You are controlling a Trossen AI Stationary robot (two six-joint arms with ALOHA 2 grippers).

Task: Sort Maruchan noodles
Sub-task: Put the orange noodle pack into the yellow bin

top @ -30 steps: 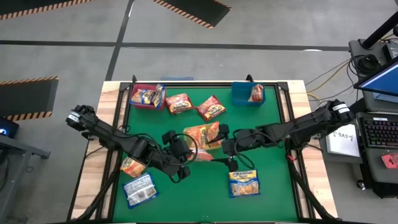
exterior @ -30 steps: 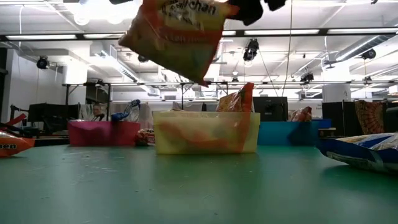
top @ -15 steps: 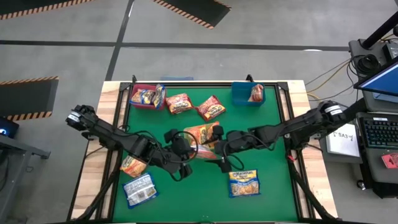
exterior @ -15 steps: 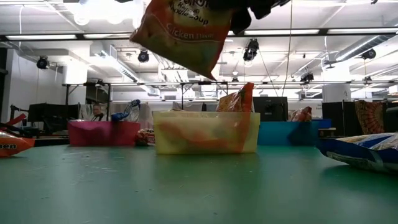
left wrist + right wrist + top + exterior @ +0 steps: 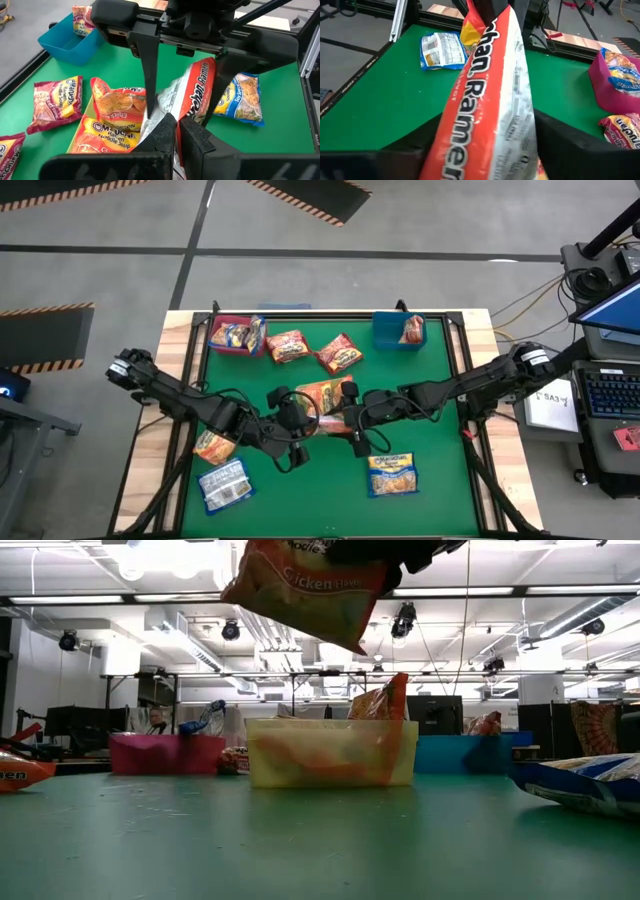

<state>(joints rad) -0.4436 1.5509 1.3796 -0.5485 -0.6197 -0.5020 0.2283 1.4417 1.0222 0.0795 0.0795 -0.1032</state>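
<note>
Green table [image 5: 440, 480], packet [image 5: 305, 585] top cropped

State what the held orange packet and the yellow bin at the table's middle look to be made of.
Orange packet: thin plastic film, glossy, with a silvery inside; it crinkles and catches glare. Both the left gripper and the right gripper are at it.
Yellow bin: probably translucent plastic, smooth; the packets inside show faintly through its wall.
</note>
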